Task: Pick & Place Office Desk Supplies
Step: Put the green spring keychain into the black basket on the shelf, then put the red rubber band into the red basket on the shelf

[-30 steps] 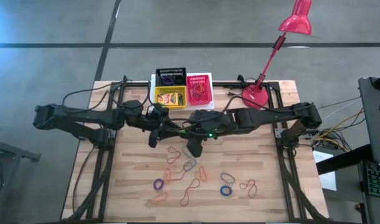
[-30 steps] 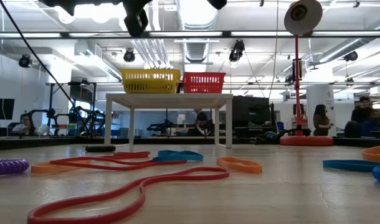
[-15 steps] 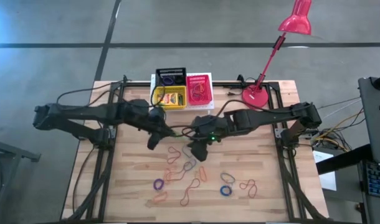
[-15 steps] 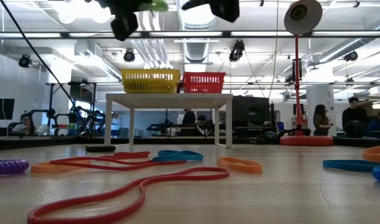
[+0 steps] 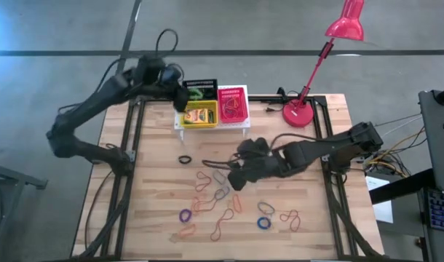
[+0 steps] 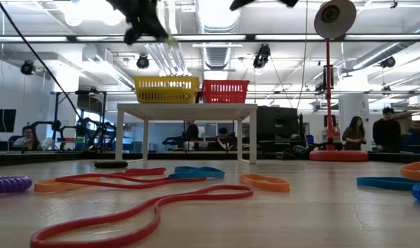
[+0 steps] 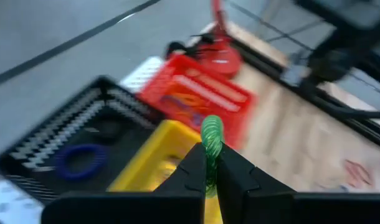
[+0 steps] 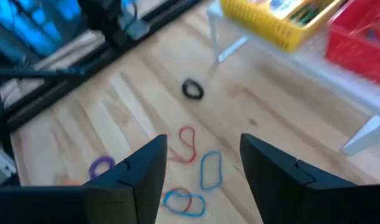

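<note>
Green band point(image 7: 211, 138) | pinched in left hand point(image 7: 207, 163), above black basket point(image 5: 200, 89) at bench 12 o'clock | right hand point(image 8: 202, 165) spread over loose bands point(image 5: 223, 204), bench point(image 5: 156, 189) centre

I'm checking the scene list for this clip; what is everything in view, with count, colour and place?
mesh baskets: three; black, yellow, red; on white perforated stand, table's far edge
rubber-band loops: many; orange, blue, purple, black; scattered mid-table
green rubber band: one; held above the baskets
desk lamp: one, red; far right of table
people: several, in the room beyond
left gripper: shut on the green band
right gripper: open, above the loops
</note>
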